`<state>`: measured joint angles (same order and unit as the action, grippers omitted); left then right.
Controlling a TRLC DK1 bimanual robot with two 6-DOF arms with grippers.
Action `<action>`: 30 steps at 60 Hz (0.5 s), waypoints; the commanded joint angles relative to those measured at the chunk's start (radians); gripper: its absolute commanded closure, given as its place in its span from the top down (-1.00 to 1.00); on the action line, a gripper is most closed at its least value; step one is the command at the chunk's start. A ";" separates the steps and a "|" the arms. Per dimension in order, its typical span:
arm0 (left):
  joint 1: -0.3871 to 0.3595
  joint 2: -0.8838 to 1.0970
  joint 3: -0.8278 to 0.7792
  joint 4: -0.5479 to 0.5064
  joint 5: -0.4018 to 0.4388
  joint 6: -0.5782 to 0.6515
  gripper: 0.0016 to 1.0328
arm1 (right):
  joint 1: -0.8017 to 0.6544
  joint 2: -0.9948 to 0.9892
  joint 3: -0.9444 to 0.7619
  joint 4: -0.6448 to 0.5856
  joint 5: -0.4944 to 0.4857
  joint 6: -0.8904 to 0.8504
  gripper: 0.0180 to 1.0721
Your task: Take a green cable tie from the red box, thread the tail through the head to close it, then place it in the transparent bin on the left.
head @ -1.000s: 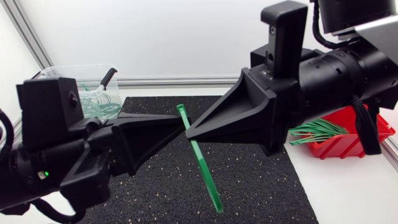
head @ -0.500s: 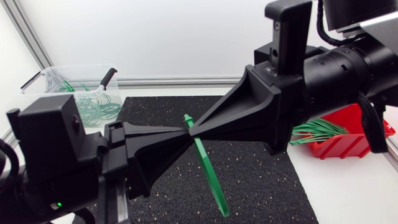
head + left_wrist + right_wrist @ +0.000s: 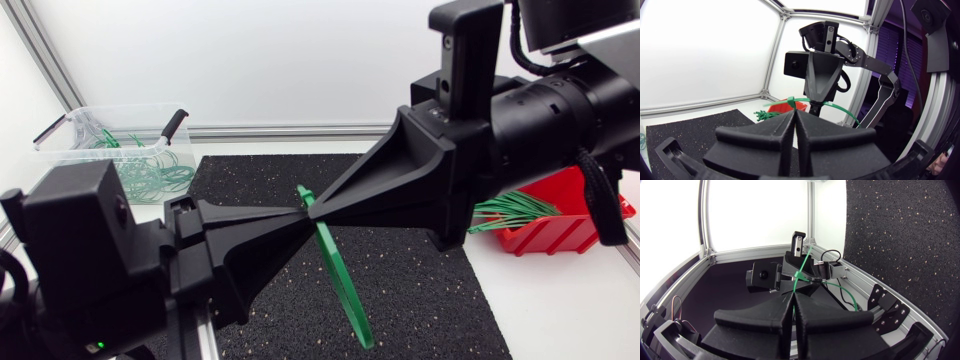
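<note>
So we've got both arms meeting nose to nose above the black mat (image 3: 420, 290), about midway between the two containers. Our right gripper (image 3: 312, 208) comes in from the right and has its fingers squeezed down to just a thin seam. It has the green cable tie (image 3: 335, 275) nipped right at its tips, a little below the tie's head.

Our left gripper (image 3: 290, 213) comes up from the lower left and points straight at the same spot. Its fingers are pressed together too, and in the left wrist view the tie's head sits right at their tips, so it looks like it's pinching the tie there as well. The two sets of tips are practically touching each other.

The tie itself is up in the air, not on the mat. It's already bent into a narrow loop, with its tail end through the head, tilted with the head up top and the loop hanging down free towards the near side of the mat.

The red box (image 3: 575, 232) sits off the mat's right edge, partly behind our right arm, with a bundle of green ties (image 3: 510, 210) poking out of it. The transparent bin (image 3: 90, 120) is at the far left corner, well apart from the grippers, and has some green ties (image 3: 150, 170) in it
</note>
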<state>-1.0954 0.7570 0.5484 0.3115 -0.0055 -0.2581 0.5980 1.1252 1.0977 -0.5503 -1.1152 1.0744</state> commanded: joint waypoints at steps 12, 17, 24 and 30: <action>0.002 -0.024 -0.034 0.014 0.021 0.054 -0.92 | -0.030 -0.008 -0.019 0.016 0.022 0.007 -0.29; 0.023 -0.025 -0.045 0.009 0.030 0.065 -0.92 | -0.056 -0.007 -0.006 -0.007 -0.025 -0.034 -0.19; 0.057 -0.028 -0.062 0.012 0.042 0.091 -0.92 | -0.090 0.002 0.010 -0.019 -0.058 -0.056 -0.17; 0.060 -0.033 -0.071 0.009 0.044 0.125 -0.92 | -0.104 0.030 0.016 -0.005 -0.067 -0.090 -0.17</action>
<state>-1.0424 0.7391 0.4999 0.3115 0.0273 -0.1783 0.5064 1.1275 1.0962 -0.5571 -1.1667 1.0222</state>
